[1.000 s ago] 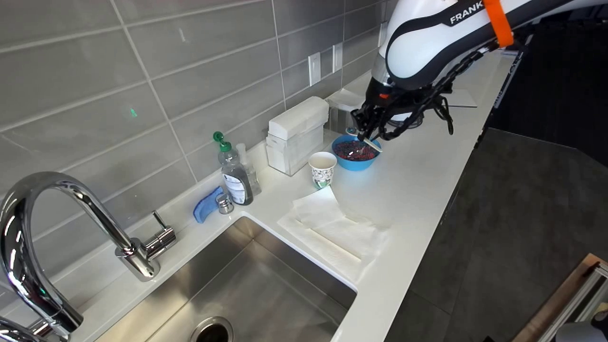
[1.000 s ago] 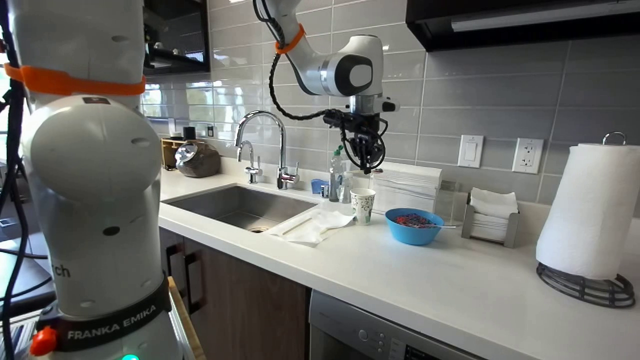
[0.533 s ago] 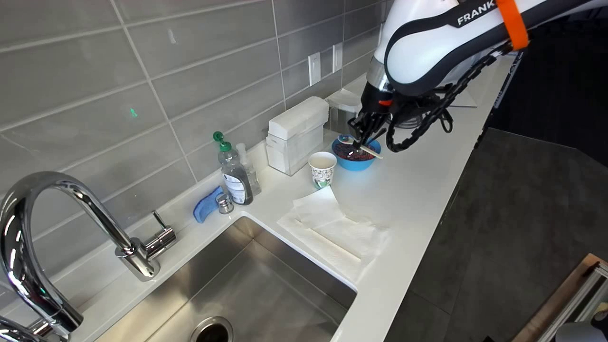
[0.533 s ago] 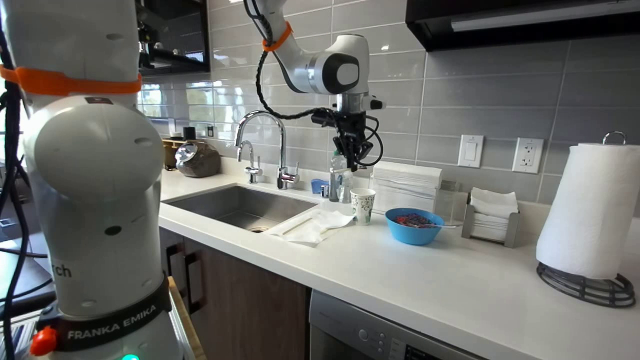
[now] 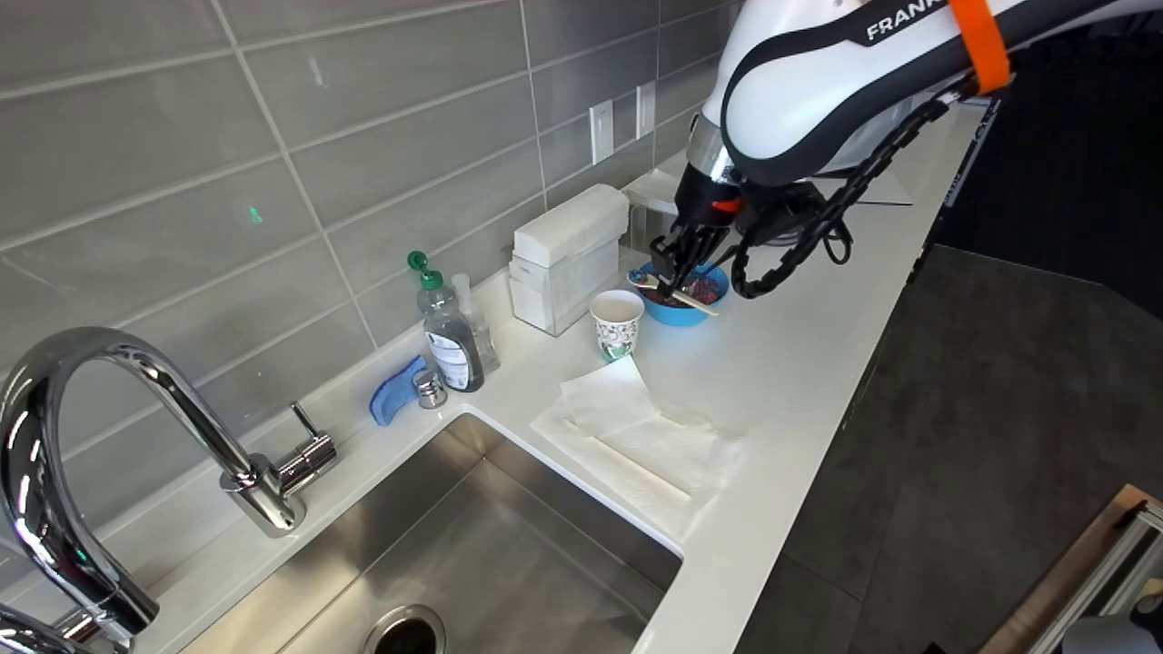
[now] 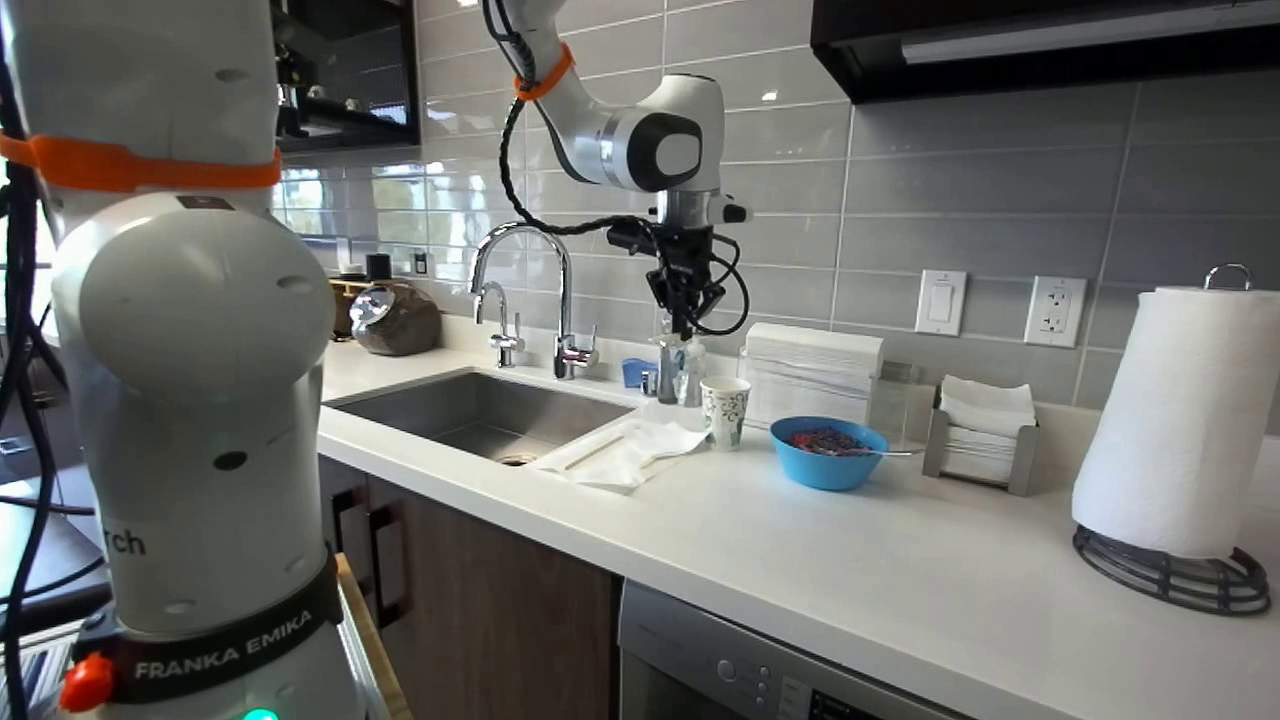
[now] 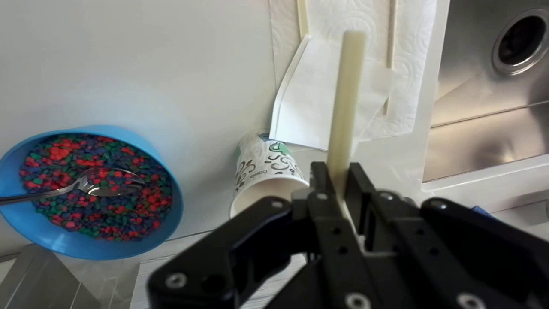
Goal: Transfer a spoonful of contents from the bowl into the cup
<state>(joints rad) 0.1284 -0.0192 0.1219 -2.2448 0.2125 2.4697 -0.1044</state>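
The bright-blue bowl (image 7: pixel 173 206) stands on the counter, holding small red, green and dark-blue bits (image 7: pixel 107 214). A metal spoon (image 7: pixel 38 196) rests in it, handle over the rim. The white patterned paper cup (image 7: pixel 268 161) stands upright beside the bowl, its mouth partly hidden by my gripper in the wrist view. Both show in both exterior views: bowl (image 5: pixel 677 316) (image 6: pixel 822 468), cup (image 5: pixel 618 331) (image 6: pixel 725 412). My gripper (image 7: pixel 338 171) is shut on a pale stick (image 7: pixel 347 94), held above the counter. In an exterior view the stick's far end looks bluish. The gripper (image 6: pixel 685 332) is above the cup's height.
Paper towels (image 5: pixel 700 445) with pale sticks lie by the sink (image 5: pixel 509 545). A soap bottle (image 5: pixel 452 341), towel stack (image 5: pixel 568 245) and faucet (image 5: pixel 109 341) line the wall. A napkin holder (image 6: pixel 1020 460) and paper-towel roll (image 6: pixel 1180 420) stand beyond the bowl.
My gripper has moved left in both exterior views, toward the cup and sink side, carrying the stick. The bowl, spoon and cup have not moved.
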